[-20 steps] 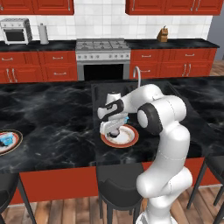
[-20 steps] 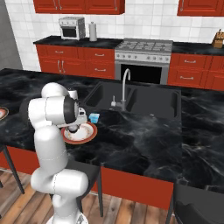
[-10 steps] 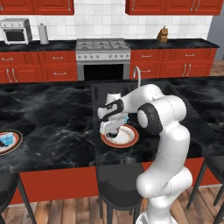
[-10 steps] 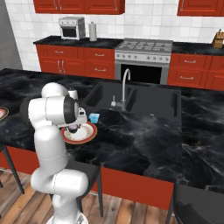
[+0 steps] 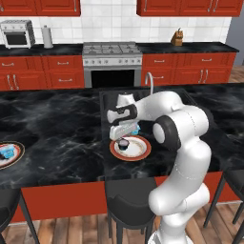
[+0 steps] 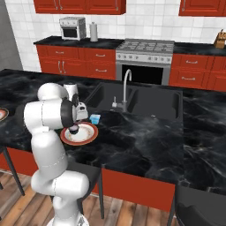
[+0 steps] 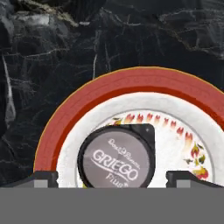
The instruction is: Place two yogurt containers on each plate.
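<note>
A dark grey round yogurt container (image 7: 116, 157) with a "Griego" lid rests on the near plate (image 7: 131, 83), left of its pale centre. My gripper (image 7: 113, 179) hovers just above it, open, its fingertips (image 7: 43, 179) spread wide with a gap on each side of the tub. From the base views the same plate (image 5: 138, 151) (image 6: 86, 136) lies at the island's front edge with the dark tub (image 5: 123, 143) (image 6: 73, 129) on it under the gripper (image 5: 122, 137). A light blue yogurt container (image 5: 136, 129) (image 6: 94, 118) stands on the counter just behind the plate. The second plate (image 5: 14, 157) at far left carries a blue tub (image 5: 5, 153).
The sink basin (image 6: 145, 99) with its faucet (image 6: 125, 86) lies behind the near plate. Bar stools (image 5: 128, 200) stand under the island's front edge. The stove (image 5: 112, 50) and red cabinets line the back wall.
</note>
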